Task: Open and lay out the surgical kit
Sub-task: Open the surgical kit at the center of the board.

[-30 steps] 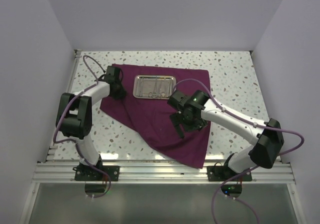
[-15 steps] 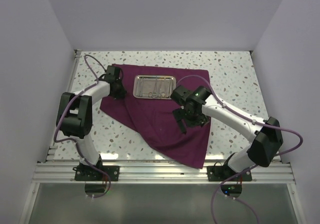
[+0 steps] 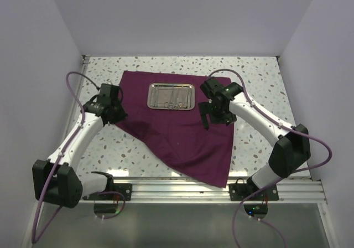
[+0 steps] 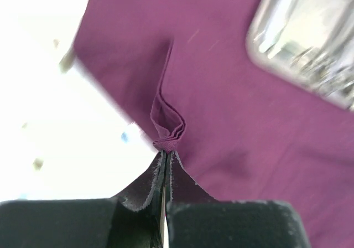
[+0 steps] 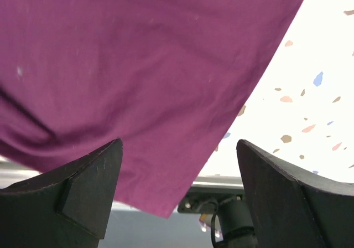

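Observation:
The dark purple cloth (image 3: 182,132) lies spread on the speckled table, its near corner hanging over the front rail. The steel tray (image 3: 171,96) with slim instruments sits on its far part and shows blurred in the left wrist view (image 4: 310,43). My left gripper (image 3: 117,115) is shut on a pinched fold of the cloth's left edge (image 4: 168,129). My right gripper (image 3: 213,117) is open and empty, hovering above the cloth's right side (image 5: 138,65), right of the tray.
The speckled table (image 3: 260,82) is walled at the left, back and right. A metal rail (image 3: 177,190) runs along the front edge. Purple cables loop from both arms.
My left arm has swung out and pulled the cloth's left edge leftward and nearer. My right gripper has moved away from the cloth's middle toward the far right.

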